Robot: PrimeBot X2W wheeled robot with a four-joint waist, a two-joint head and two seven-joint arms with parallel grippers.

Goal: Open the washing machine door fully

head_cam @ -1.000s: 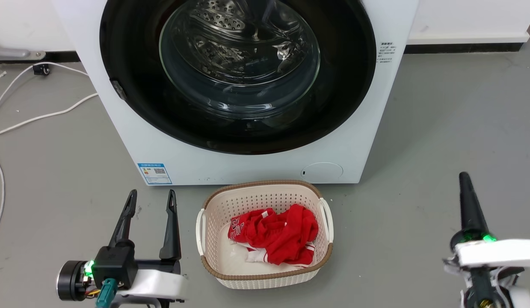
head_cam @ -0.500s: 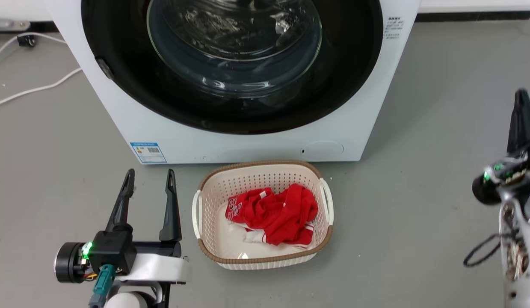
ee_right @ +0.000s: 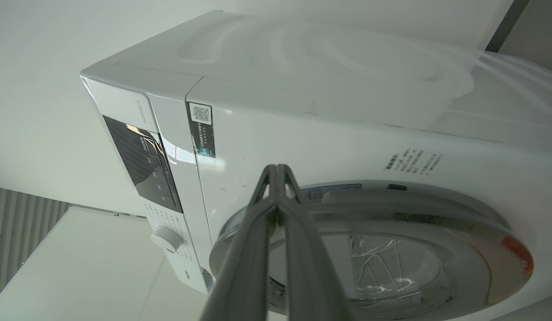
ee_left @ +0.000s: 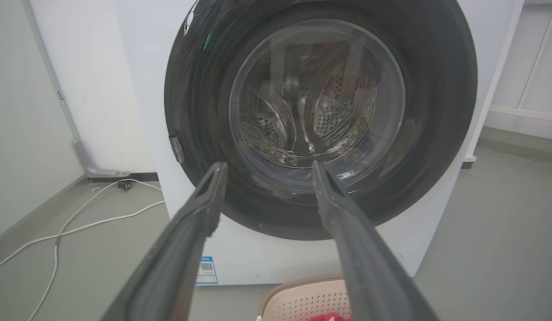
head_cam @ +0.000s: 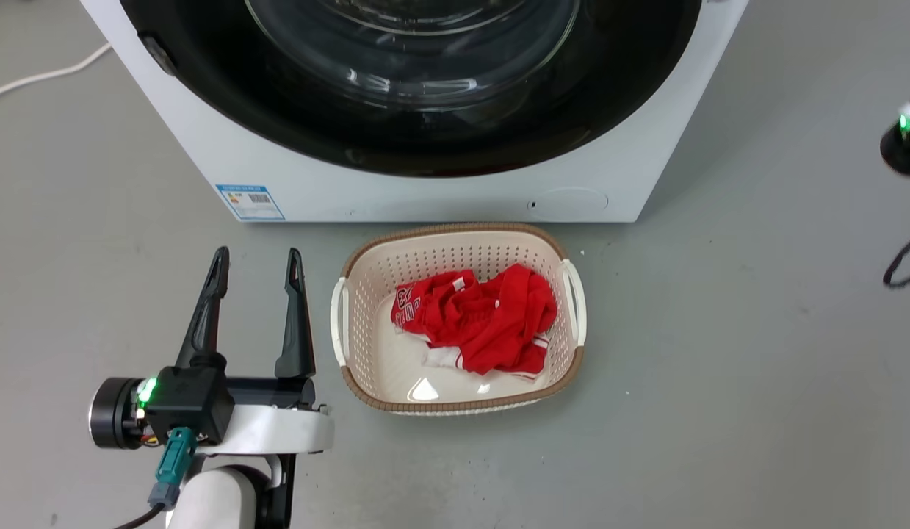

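The washing machine (head_cam: 396, 195) is a white box at the top of the head view. The washing machine door (head_cam: 293, 125), a glossy black disc with a clear glass bowl, lies flat against its front. My left gripper (head_cam: 255, 258) stands open over the floor, left of the basket and short of the machine. In the left wrist view the open left gripper (ee_left: 267, 168) points at the door (ee_left: 436, 111). My right gripper (ee_right: 276, 169) is shut with nothing in it, aimed at the machine's front (ee_right: 302, 133) above the door (ee_right: 480, 223). The right arm's dark wrist (head_cam: 903, 143) shows at the right edge.
A cream perforated laundry basket (head_cam: 352, 294) holding red clothes (head_cam: 484, 323) sits on the grey floor right in front of the machine. A white cable (head_cam: 36, 73) runs over the floor at the left. A control panel with a knob (ee_right: 166, 238) is on the machine's front.
The head camera has tilted down, so the machine sits higher in the picture. My right arm has risen from the lower right to the upper right edge. The left gripper has stayed open.
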